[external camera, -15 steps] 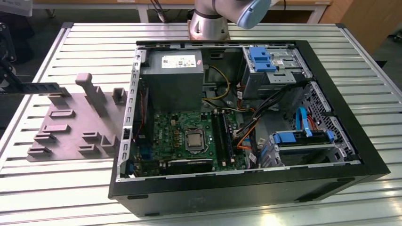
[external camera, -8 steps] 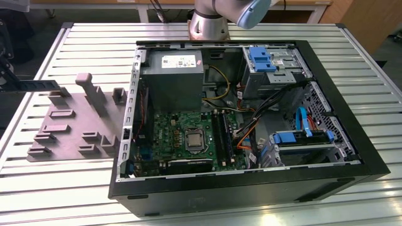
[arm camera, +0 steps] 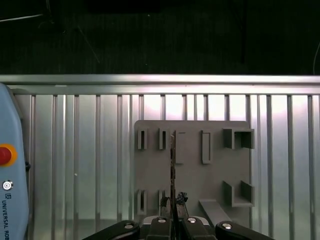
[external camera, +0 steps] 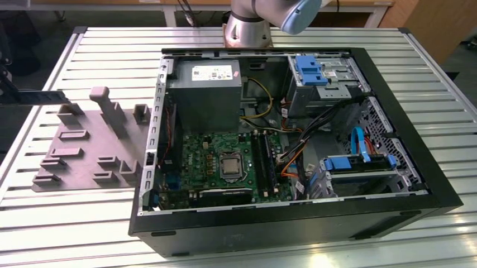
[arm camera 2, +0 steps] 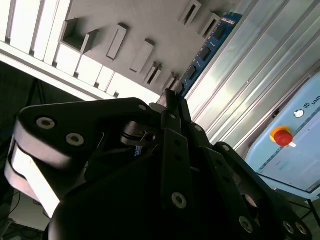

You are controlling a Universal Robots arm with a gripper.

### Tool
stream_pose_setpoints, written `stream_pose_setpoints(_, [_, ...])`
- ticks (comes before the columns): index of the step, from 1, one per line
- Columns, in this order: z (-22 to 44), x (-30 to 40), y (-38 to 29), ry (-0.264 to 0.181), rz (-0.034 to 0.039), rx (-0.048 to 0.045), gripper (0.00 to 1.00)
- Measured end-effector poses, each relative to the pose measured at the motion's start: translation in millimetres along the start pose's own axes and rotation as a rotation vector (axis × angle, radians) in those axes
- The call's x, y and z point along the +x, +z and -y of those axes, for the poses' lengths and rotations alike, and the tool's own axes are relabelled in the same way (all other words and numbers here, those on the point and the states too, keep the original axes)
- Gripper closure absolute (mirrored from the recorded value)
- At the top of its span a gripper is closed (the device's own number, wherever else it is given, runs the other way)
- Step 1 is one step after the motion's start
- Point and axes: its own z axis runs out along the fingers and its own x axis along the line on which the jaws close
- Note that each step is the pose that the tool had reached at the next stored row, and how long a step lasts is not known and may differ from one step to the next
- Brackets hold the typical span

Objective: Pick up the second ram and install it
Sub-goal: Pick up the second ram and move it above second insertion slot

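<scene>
The second ram [arm camera: 172, 170] is a thin stick seen edge-on in the first wrist view. It sticks out from my gripper [arm camera: 172, 202] over the grey fixture plate [arm camera: 192, 175]. In the second wrist view the ram [arm camera 2: 202, 52] shows as a blue board with black chips, and my gripper [arm camera 2: 172, 97] is shut on its near end. The ram hangs above the plate, apart from its slots. In the exterior view the open computer case [external camera: 417, 184] lies on the table, with long black memory slots [external camera: 262, 159] on the green motherboard [external camera: 201, 151].
The grey fixture plate [external camera: 89, 145] with raised blocks lies at the exterior view's left of the case. A pendant with a red button [arm camera: 5, 155] sits beside the ribbed metal table [arm camera: 75, 165]. Cables [external camera: 298, 151], blue drive brackets [external camera: 309, 70] and a power supply [external camera: 205, 89] crowd the case.
</scene>
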Motion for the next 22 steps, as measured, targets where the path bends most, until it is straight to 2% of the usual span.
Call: stream_pose_setpoints(22, [-0.3,-0.7,-17.2,0.0,-0.003,0.0,0.86])
